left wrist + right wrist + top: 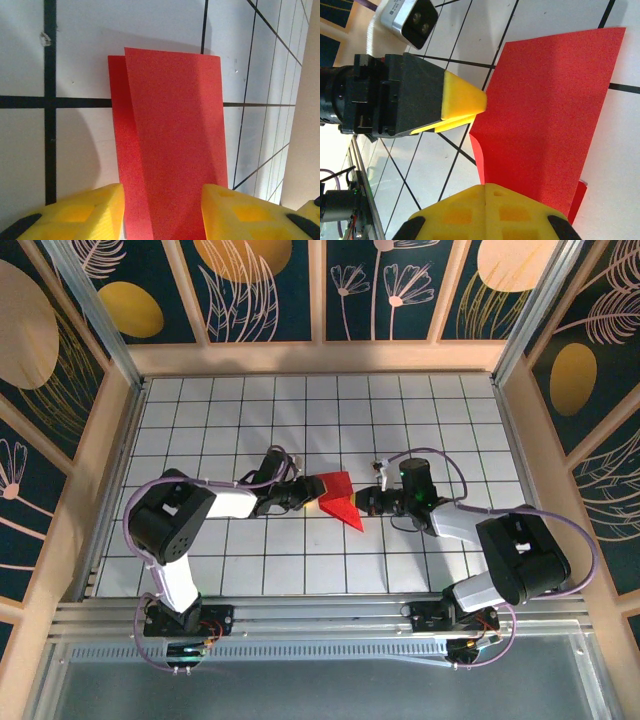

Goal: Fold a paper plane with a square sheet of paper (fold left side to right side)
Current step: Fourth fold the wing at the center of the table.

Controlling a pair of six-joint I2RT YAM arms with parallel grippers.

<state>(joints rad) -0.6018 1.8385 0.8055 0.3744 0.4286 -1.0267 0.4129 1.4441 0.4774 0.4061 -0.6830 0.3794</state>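
The sheet of paper (338, 500) was held up over the table (300, 420), close to its middle and well away from every edge. We found the left gripper (305, 492) just left of the sheet, whose end reached in between its fingers (95, 215). The right gripper (362, 502) sat at the sheet's right side, its tip over the sheet. The two arm bases (185, 620) stood along the near edge, one toward each corner.

Red paper (338, 498) is held up by the right gripper, central ahead of me, partly folded and tapering to a point at its near right end. I note two layers, the upper skewed over the lower, edges unmatched.
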